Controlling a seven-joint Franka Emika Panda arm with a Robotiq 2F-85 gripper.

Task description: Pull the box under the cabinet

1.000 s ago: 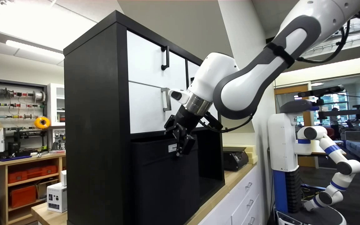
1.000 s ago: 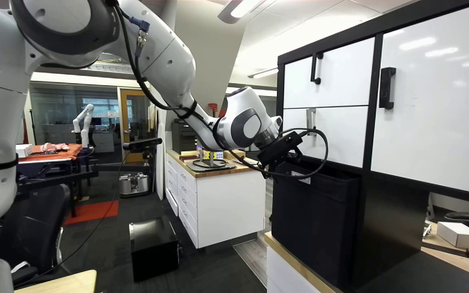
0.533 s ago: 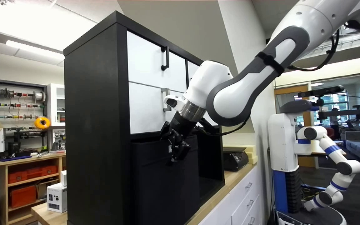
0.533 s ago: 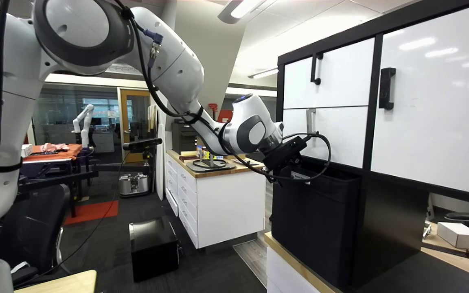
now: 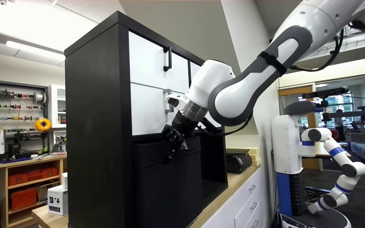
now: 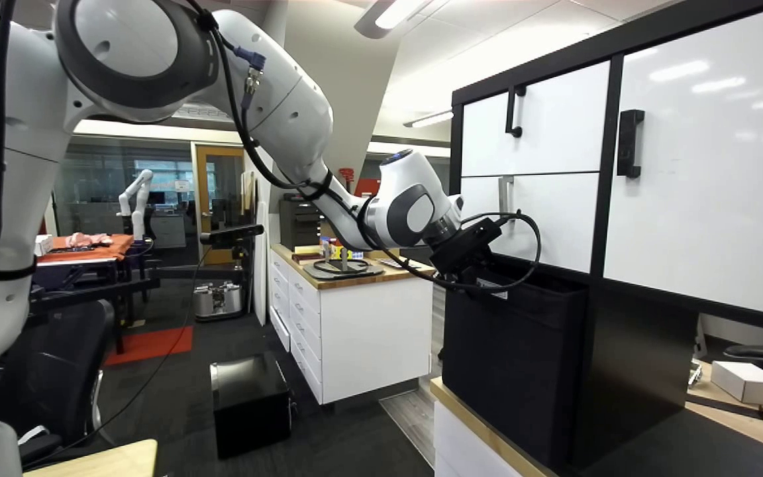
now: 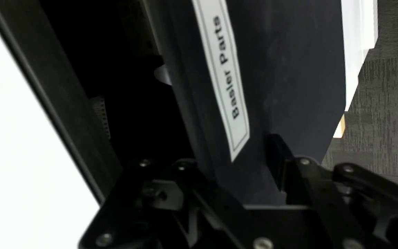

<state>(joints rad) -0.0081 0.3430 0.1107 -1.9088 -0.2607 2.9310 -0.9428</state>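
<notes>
The box (image 5: pixel 169 190), a large matte black bin, stands upright in the lower compartment of the black cabinet (image 5: pixel 93 126), below its white fronts. My gripper (image 5: pixel 175 150) is at the top rim of the box's front wall. In the wrist view, the gripper (image 7: pixel 235 162) straddles that wall: one finger (image 7: pixel 275 155) lies against the outer face, while the other reaches behind the rim, its tip hidden. The jaws are still closing on the rim, beside the pale label (image 7: pixel 223 69) on the box (image 7: pixel 302 69). The label (image 6: pixel 491 287) also shows in an exterior view.
The cabinet stands on a wooden counter (image 5: pixel 215 202) with white drawers below. A black device (image 5: pixel 239 162) sits on that counter. Drawer handles (image 5: pixel 169 100) stick out just above the gripper. A black cube-shaped case (image 6: pixel 249 404) is on the floor.
The arm has moved down and closer to the box over the last second. The fingers, wide apart before, are closing around the front rim. The box stands where it was.
</notes>
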